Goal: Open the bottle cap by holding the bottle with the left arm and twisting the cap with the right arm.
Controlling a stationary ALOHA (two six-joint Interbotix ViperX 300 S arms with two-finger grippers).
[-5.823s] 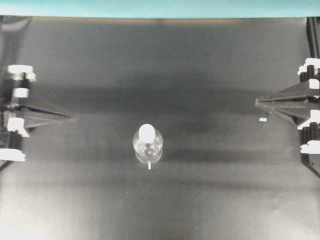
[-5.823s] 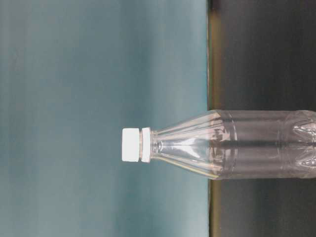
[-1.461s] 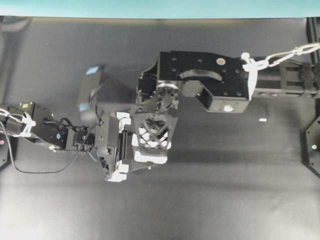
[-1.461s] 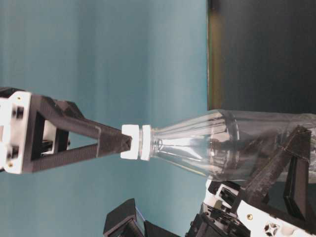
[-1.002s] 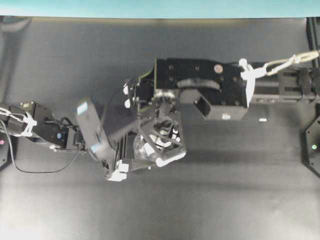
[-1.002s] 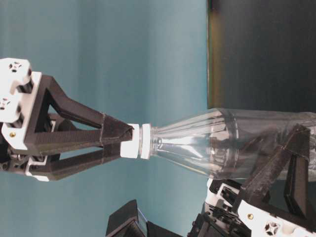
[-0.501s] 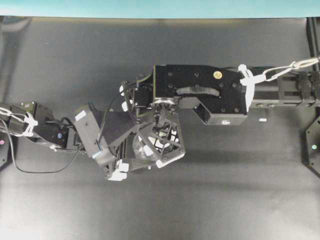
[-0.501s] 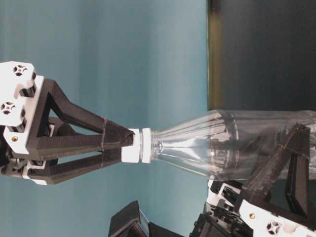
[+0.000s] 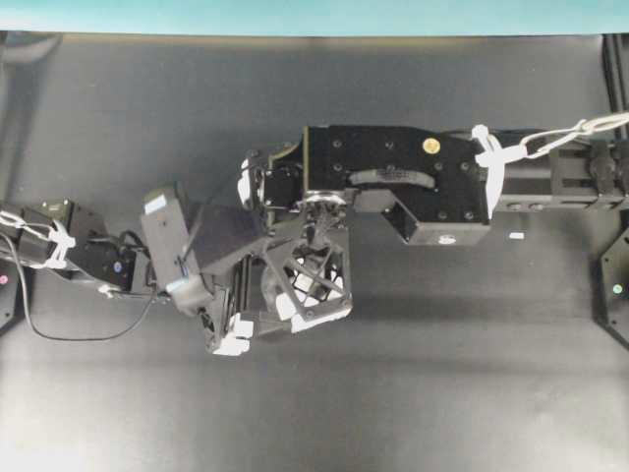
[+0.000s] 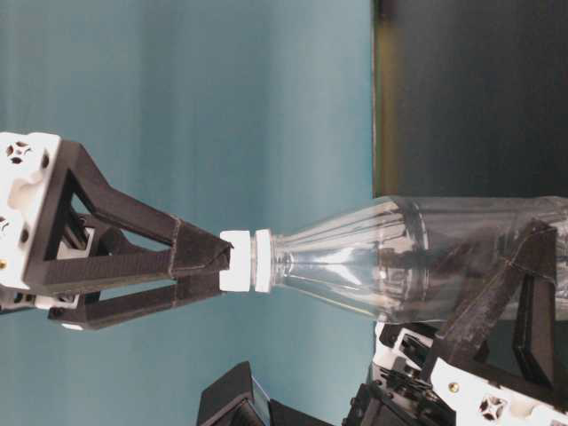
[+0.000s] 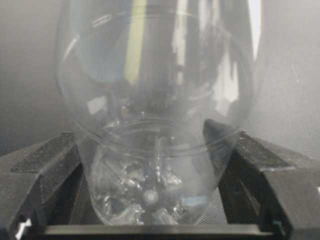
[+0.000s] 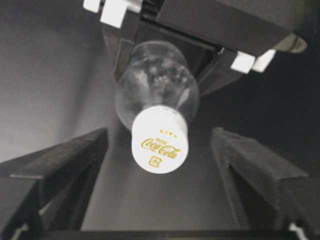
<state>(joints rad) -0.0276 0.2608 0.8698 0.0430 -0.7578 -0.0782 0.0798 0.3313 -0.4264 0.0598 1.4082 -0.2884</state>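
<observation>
On the left I see my left gripper [image 11: 150, 225] pinching the lower body of the bottle [image 11: 155, 125], which stands upright mid-table. Above it, my right gripper [image 12: 160, 145] is spread apart, both fingers clear of the bottle cap [image 12: 160, 139].

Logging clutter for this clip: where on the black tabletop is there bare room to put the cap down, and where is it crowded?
Bare black tabletop runs along the near edge below both arms, and along the far strip under the teal wall. A tiny white scrap lies at right. The middle is crowded: both hands surround the small clear plastic bottle.
</observation>
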